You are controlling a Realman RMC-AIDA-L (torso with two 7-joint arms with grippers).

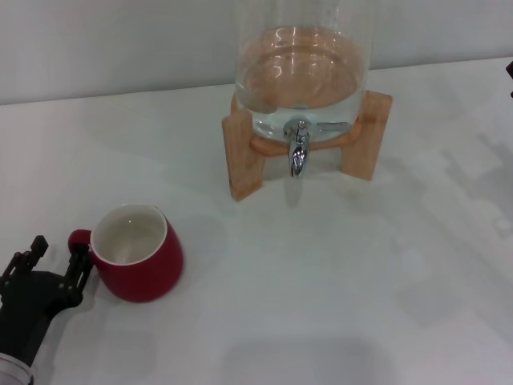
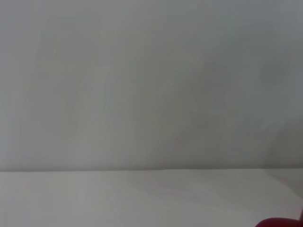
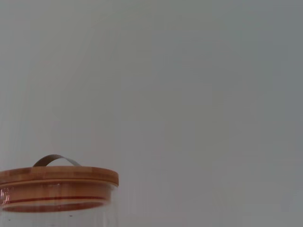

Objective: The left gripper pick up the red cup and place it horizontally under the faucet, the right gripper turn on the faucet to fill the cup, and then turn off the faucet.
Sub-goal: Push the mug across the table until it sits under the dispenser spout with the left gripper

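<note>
The red cup [image 1: 138,258] stands upright on the white table at the near left, its off-white inside showing and its small handle turned to the left. My left gripper [image 1: 59,247] is open just left of the cup, one fingertip [image 1: 80,255] close beside the handle, which is between the fingers. A red sliver of the cup [image 2: 280,222] shows in the left wrist view. The chrome faucet [image 1: 299,152] hangs from the front of the glass dispenser, far from the cup. Only a black sliver of my right gripper [image 1: 510,70] shows at the far right edge.
The glass water dispenser [image 1: 303,80] sits on a wooden stand [image 1: 244,156] at the back centre, partly filled. Its wooden lid [image 3: 57,177] with a metal handle appears in the right wrist view. A grey wall runs behind the table.
</note>
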